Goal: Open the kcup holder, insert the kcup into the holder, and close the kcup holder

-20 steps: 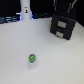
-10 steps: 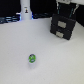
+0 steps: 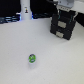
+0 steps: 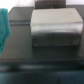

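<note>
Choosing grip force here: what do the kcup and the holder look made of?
The kcup: likely thin plastic, with pale sides and a bright green, slightly glossy top, perhaps foil. The holder: probably hard moulded plastic, dark, boxy and matte. The pictures are too blurred to be sure.

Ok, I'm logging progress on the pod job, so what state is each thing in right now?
kcup holder: front looks shut, no pod in it that I can see.
kcup: on the table, apart from the holder, green top up, not gripped.
gripper: above the holder; open or shut cannot be told.
</note>
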